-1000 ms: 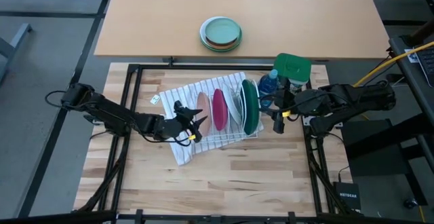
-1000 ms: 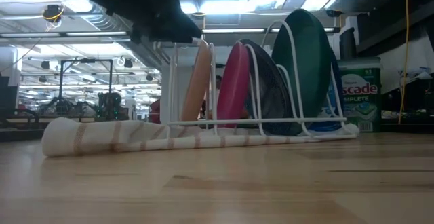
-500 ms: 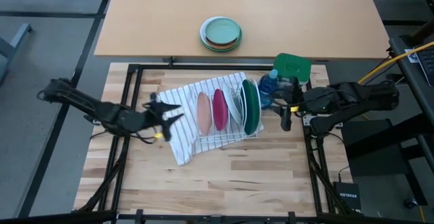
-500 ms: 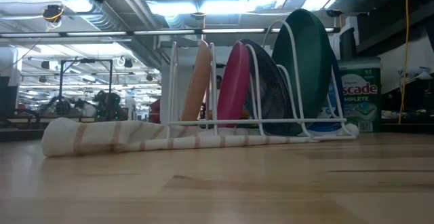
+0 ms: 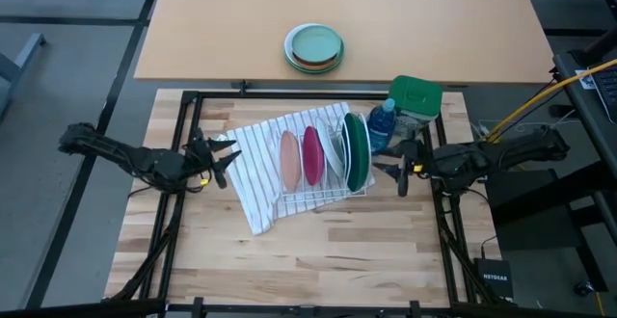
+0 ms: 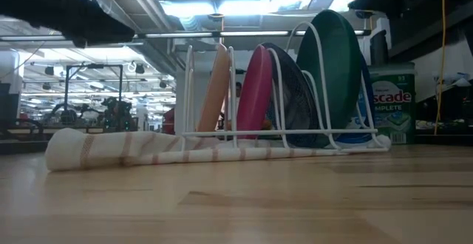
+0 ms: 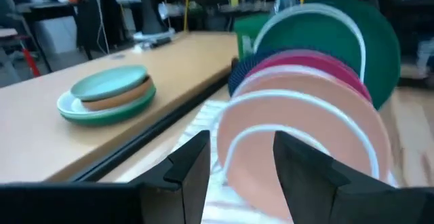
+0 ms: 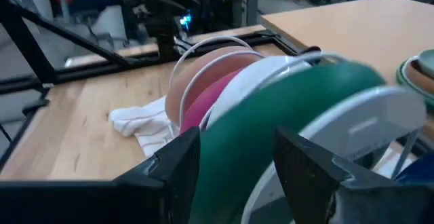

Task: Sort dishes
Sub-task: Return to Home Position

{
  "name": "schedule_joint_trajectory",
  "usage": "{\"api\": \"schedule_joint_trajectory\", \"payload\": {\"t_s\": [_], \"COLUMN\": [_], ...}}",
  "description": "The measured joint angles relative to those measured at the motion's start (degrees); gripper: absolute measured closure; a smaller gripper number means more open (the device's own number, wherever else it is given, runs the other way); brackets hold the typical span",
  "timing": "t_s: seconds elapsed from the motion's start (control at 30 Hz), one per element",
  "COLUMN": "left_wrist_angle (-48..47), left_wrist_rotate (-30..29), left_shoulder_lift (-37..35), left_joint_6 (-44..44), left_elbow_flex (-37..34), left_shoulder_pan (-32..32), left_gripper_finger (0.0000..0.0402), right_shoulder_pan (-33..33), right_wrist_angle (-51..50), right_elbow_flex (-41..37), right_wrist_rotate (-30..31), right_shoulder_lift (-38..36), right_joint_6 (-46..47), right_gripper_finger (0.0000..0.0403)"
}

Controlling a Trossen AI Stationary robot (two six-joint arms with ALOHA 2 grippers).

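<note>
A white wire rack [image 5: 323, 191] stands on a striped towel [image 5: 253, 178]. Standing on edge in its slots, from left to right, are the salmon-pink plate [image 5: 287, 159], the magenta plate [image 5: 311, 155], the blue bowl [image 6: 294, 100] and the large dark green plate [image 5: 357, 151]. My left gripper [image 5: 224, 154] is open and empty over the towel's left part, left of the rack; its wrist view faces the pink plate [image 7: 305, 132]. My right gripper [image 5: 393, 172] is open and empty just right of the green plate [image 8: 285, 122].
A blue bottle [image 5: 382, 120] and a green detergent box [image 5: 416, 96] stand behind the rack at its right. Stacked mint-green plates [image 5: 314, 46] sit on the tan table beyond. Bare wood lies toward the near edge.
My left gripper has drawn back from the rack's near left corner toward the table's left edge, staying open and empty. My right gripper has shifted slightly beside the rack. The dishes have stayed in their slots.
</note>
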Motion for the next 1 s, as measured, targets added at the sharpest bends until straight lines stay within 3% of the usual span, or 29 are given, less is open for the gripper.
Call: {"api": "schedule_joint_trajectory", "payload": {"t_s": [0.1,0.27,0.57,0.7,1.0], "left_wrist_angle": [4.8,5.2,4.2,1.9,-9.4], "left_wrist_rotate": [2.9,5.1,5.6,5.7,5.8], "left_shoulder_lift": [-4.4,-12.5,-26.2,-25.8,-26.1], "left_joint_6": [2.6,5.3,11.7,10.6,4.2], "left_elbow_flex": [-4.5,-8.3,-9.0,-9.1,-9.0], "left_shoulder_pan": [2.5,6.0,9.3,9.2,9.2], "left_gripper_finger": [0.0249,0.0249,0.0249,0.0249,0.0249], "right_shoulder_pan": [0.0,0.0,0.0,0.0,0.0], "right_wrist_angle": [1.6,1.7,-1.0,-3.4,-3.7], "right_elbow_flex": [-4.9,-10.3,-14.6,-16.7,-19.3], "right_wrist_rotate": [0.1,0.2,2.5,2.2,-2.0], "right_shoulder_lift": [-4.2,-12.5,-29.4,-35.3,-35.2], "right_joint_6": [1.8,3.0,2.4,2.3,3.0], "right_gripper_finger": [0.0217,0.0217,0.0217,0.0217,0.0217]}}
